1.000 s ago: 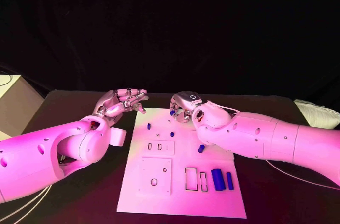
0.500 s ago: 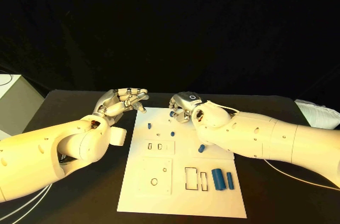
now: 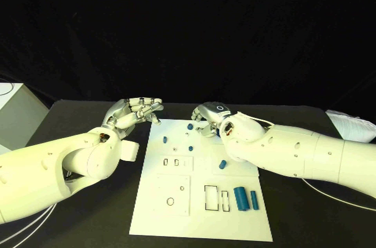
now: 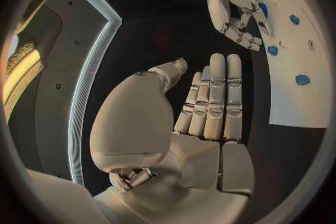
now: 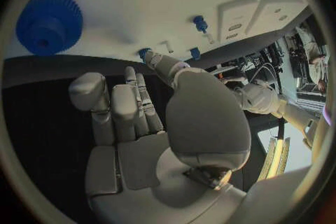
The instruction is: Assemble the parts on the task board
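I see the task board (image 3: 200,204) at centre frame, blue parts (image 3: 245,198) scattered across it. Left hand (image 3: 135,112) hovers off its upper-left corner, empty, fingers loosely apart. Right hand (image 3: 207,116) sits at the top edge, fingers curled; I cannot tell its grasp.

"Where am I working?"

"A lab or demo booth, I'd say: a black table (image 3: 313,215) against black drapes (image 3: 196,41), with my white task board (image 3: 200,226) and its blue parts (image 3: 241,198) laid out like a test rig."
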You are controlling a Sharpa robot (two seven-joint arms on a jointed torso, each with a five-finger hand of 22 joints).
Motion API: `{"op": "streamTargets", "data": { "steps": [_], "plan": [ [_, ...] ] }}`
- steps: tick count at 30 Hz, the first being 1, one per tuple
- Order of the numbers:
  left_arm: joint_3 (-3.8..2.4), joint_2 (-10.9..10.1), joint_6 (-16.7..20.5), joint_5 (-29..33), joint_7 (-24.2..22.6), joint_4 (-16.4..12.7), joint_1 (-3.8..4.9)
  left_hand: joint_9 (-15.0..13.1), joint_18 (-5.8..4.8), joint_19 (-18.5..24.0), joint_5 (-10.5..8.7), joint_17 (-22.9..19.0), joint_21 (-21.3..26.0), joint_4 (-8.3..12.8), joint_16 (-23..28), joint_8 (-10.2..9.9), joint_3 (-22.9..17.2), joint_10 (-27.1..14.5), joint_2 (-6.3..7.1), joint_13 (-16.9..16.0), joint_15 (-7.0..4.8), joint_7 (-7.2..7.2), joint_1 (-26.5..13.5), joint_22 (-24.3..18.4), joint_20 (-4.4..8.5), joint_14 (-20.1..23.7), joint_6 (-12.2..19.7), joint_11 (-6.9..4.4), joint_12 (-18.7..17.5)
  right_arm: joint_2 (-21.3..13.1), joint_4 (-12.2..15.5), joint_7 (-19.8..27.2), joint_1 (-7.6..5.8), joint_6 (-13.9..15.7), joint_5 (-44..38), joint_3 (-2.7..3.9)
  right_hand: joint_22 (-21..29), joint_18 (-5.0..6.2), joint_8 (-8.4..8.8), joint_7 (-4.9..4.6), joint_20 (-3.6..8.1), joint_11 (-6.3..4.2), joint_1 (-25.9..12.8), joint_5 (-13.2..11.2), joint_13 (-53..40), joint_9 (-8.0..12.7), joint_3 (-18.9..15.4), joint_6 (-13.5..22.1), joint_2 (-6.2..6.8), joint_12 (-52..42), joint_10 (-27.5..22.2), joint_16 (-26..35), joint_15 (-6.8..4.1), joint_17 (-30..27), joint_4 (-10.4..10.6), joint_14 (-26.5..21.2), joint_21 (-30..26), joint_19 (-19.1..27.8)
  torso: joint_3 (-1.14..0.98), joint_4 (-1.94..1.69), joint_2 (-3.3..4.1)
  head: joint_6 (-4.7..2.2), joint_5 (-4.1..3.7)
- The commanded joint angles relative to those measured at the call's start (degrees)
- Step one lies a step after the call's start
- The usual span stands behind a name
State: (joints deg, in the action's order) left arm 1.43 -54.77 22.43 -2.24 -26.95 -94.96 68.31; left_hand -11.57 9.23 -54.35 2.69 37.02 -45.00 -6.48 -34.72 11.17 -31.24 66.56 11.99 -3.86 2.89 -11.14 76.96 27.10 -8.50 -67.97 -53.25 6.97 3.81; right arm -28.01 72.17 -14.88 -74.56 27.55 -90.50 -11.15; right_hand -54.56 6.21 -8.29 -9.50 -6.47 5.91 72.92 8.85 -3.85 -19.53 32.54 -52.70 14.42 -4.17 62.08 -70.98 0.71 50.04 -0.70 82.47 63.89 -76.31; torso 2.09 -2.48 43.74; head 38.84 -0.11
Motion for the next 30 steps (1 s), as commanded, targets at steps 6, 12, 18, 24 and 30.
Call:
{"op": "streamTargets", "data": {
  "steps": [6,12,18,24,30],
  "plan": [
    [-0.05,-0.1,-1.0,0.2,-0.4,0.1,0.14,-0.1,1.11,0.3,0.22,0.1,-0.3,0.1,-0.2,-0.1,-0.2,0.0,-0.23,-0.1,0.11,-0.13,-0.3,0.1,-0.02,0.5,-0.1,0.34,-0.1,-7.8,7.7,3.6,-1.18,-0.4,4.5,0.56,-1.5,0.44,0.17,-0.30,-0.09,0.10,0.2,2.6,-0.2,-0.3,-1.2,-1.1,0.58,-1.9,1.7,-0.9,0.23,1.6,1.1,0.4,0.5,-0.8,-0.24,0.86,-0.46,-0.65,0.06],
    [-0.05,-0.1,-1.2,0.2,-0.4,0.4,0.13,-0.1,1.11,0.3,0.22,0.1,-0.3,0.1,-0.2,-0.1,-0.2,0.0,-0.22,-0.1,0.11,-0.13,-0.3,0.1,-0.02,0.5,-0.1,0.34,-0.1,-13.2,11.1,5.8,-2.49,-4.0,7.7,0.96,0.2,0.79,1.65,-0.02,0.08,-0.25,0.5,4.2,-0.4,-0.1,-11.0,0.5,0.45,-3.5,0.8,-1.7,0.02,1.9,3.4,0.4,-1.7,-0.1,-0.45,1.58,-0.78,-0.77,0.04],
    [-0.04,0.1,-1.5,0.3,-0.4,0.7,0.12,-0.1,1.11,0.3,0.22,0.1,-0.3,0.1,-0.2,-0.1,-0.2,0.0,-0.22,-0.1,0.11,-0.13,-0.3,0.1,-0.02,0.5,-0.1,0.34,-0.1,-15.6,10.8,6.5,-3.24,-7.5,9.4,1.07,-1.0,0.59,2.60,-0.02,0.17,-0.42,4.0,4.6,-0.6,-0.1,-19.4,1.2,-1.59,-6.2,0.4,-2.7,-0.09,2.9,6.0,0.7,-1.3,-0.9,-0.69,1.79,-0.91,-1.18,0.03],
    [-0.04,0.1,-1.6,0.3,-0.3,0.9,0.11,-0.1,1.11,0.3,0.22,0.1,-0.3,0.1,-0.2,-0.1,-0.2,0.0,-0.22,-0.1,0.11,-0.13,-0.3,0.1,-0.02,0.5,-0.1,0.34,-0.1,-15.6,9.3,6.0,-3.40,-10.4,9.6,1.08,-3.3,0.23,3.07,0.87,0.94,-1.71,6.3,4.8,-2.6,-0.1,-22.8,1.3,-2.49,-10.7,6.8,-3.9,-1.05,4.8,8.4,1.2,0.3,-2.1,-0.56,1.57,-0.87,-0.85,-0.54],
    [-0.03,0.2,-1.8,0.3,-0.2,1.0,0.11,-0.1,1.11,0.3,0.22,0.1,-0.3,0.1,-0.2,-0.1,-0.2,0.0,-0.22,-0.1,0.11,-0.13,-0.3,0.1,-0.02,0.5,-0.1,0.34,-0.1,-14.6,7.7,4.7,-3.40,-12.3,9.2,1.08,-13.4,-1.51,3.61,1.15,1.82,-2.49,14.5,4.9,-47.8,-0.9,-33.7,2.9,-3.77,-58.2,6.6,-10.8,-1.79,17.9,17.4,3.5,7.8,-5.4,-0.54,1.62,-0.84,-0.56,-0.53]
  ]
}}
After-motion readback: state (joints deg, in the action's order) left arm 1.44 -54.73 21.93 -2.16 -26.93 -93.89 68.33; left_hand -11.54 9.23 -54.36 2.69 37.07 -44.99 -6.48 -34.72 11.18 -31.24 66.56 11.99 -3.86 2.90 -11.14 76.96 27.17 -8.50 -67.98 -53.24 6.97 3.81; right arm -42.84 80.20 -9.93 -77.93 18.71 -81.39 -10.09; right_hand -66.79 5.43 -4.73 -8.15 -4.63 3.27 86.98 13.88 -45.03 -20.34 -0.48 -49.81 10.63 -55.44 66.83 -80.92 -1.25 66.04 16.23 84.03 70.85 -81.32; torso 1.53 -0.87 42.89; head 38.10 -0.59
